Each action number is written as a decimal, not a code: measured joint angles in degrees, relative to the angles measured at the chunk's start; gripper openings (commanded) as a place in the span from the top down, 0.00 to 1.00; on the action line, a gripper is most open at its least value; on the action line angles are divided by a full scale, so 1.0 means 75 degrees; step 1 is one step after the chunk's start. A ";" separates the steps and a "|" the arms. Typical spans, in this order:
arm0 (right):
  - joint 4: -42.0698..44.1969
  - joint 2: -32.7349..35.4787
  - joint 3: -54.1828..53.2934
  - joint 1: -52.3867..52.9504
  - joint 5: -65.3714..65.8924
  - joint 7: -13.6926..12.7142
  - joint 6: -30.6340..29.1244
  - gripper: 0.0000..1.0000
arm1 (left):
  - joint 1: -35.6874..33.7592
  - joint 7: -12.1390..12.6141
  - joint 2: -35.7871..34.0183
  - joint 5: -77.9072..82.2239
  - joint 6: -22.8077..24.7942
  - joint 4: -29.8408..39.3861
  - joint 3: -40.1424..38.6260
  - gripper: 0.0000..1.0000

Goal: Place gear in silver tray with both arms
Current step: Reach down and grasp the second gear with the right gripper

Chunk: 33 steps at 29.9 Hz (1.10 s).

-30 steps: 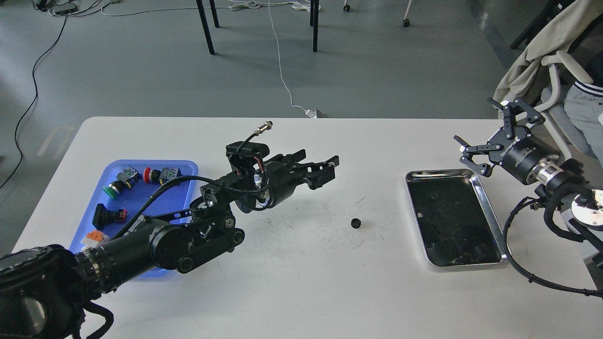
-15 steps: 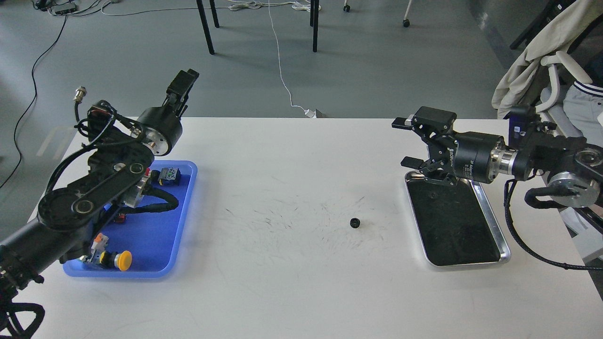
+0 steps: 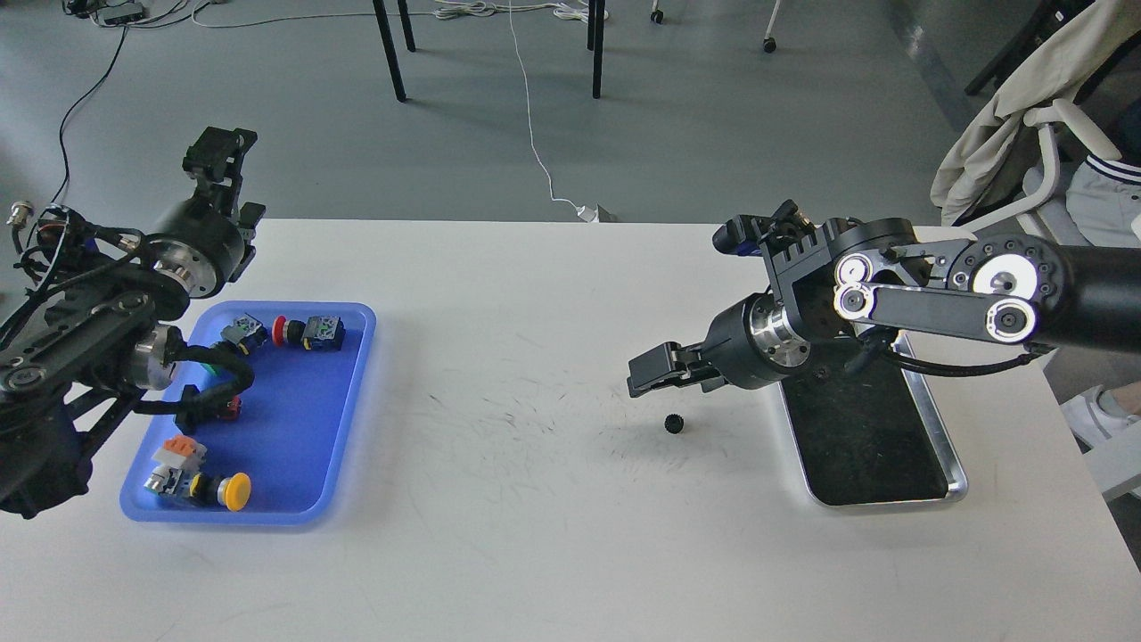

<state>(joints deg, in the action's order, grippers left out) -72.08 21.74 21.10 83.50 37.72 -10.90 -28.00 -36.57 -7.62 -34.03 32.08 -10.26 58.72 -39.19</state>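
Note:
The small black gear (image 3: pixel 674 423) lies on the white table, left of the silver tray (image 3: pixel 957 471). The tray's dark bottom holds nothing that I can see; its far left part is hidden behind my right arm. My right gripper (image 3: pixel 645 374) points left, just above and a little left of the gear, not touching it. Its fingers overlap as one dark block, so I cannot tell their gap. My left gripper (image 3: pixel 219 153) is raised at the table's far left corner, pointing up and away, too dark to tell whether it is open.
A blue plastic tray (image 3: pixel 357 401) at the left holds several push buttons and switches, among them a yellow one (image 3: pixel 234 490). My left arm hangs over its left side. A chair with a beige jacket (image 3: pixel 1025 98) stands at the far right.
My right arm has swung left from over the silver tray's far end and come down to just above the gear. My left arm has drawn further back to the left. The gear has not moved.

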 measured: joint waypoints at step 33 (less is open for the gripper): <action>0.1610 -0.2009 0.1769 0.0002 0.0015 0.0047 0.0000 0.24 | 0.0068 -0.0556 -0.0100 0.0293 -0.0016 0.0012 0.0109 0.02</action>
<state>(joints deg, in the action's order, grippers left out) -60.01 6.68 34.36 83.52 37.84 -10.55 -28.00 -36.06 -11.79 -34.77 34.28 -10.38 58.81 -38.37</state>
